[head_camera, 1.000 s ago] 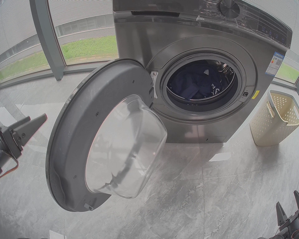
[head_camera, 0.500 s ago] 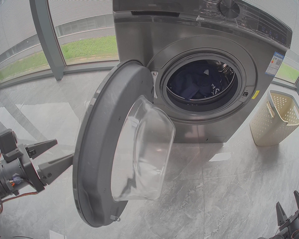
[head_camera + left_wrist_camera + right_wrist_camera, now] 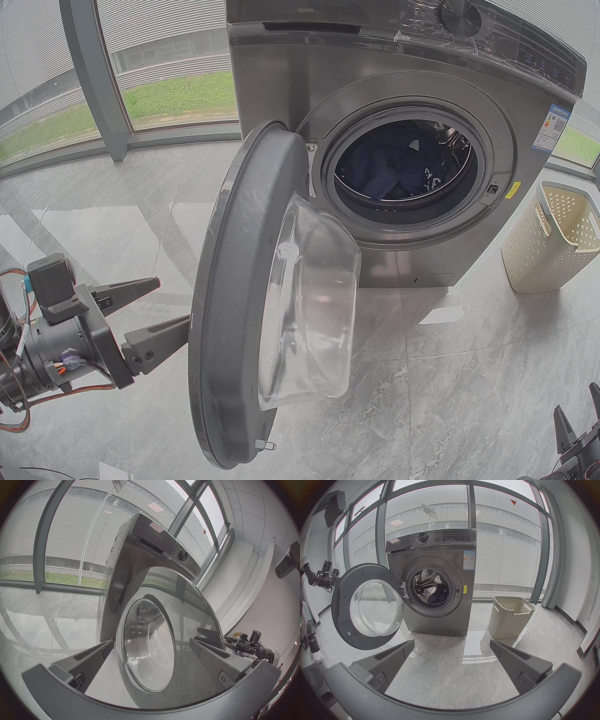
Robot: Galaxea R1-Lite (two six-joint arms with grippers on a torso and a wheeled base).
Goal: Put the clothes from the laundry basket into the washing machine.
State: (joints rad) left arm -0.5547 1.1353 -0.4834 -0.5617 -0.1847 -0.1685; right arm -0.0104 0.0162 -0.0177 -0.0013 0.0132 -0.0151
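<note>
In front of the washing machine (image 3: 275, 75), on its hinge side, I have the left gripper (image 3: 170, 304) against the outer face of the door (image 3: 237, 281). Its fingers are spread wide and grasp nothing, and the nearer one seems to touch the door's grey rim. The door stands about half swung, edge-on to the machine's opening. The dark clothes (image 3: 394, 165) lie inside the drum, set back from the machine's rubber seal. The laundry basket (image 3: 556, 244) stands on the floor just beside the machine, on the side away from the hinge, and looks empty to me, so I judge the loading done and the closing in hand. The right gripper (image 3: 451, 645) hangs low and well out from the machine's front, fingers parted and empty. My worry is the contact. It is a bare fingertip on a curved, smooth face, so it could slide off toward the rim and leave the door short of the latch. Push too briskly and the door could slam or bounce back off the machine. If a fold of cloth sits nearer the seal than I can make out, it could be pinched there.
</note>
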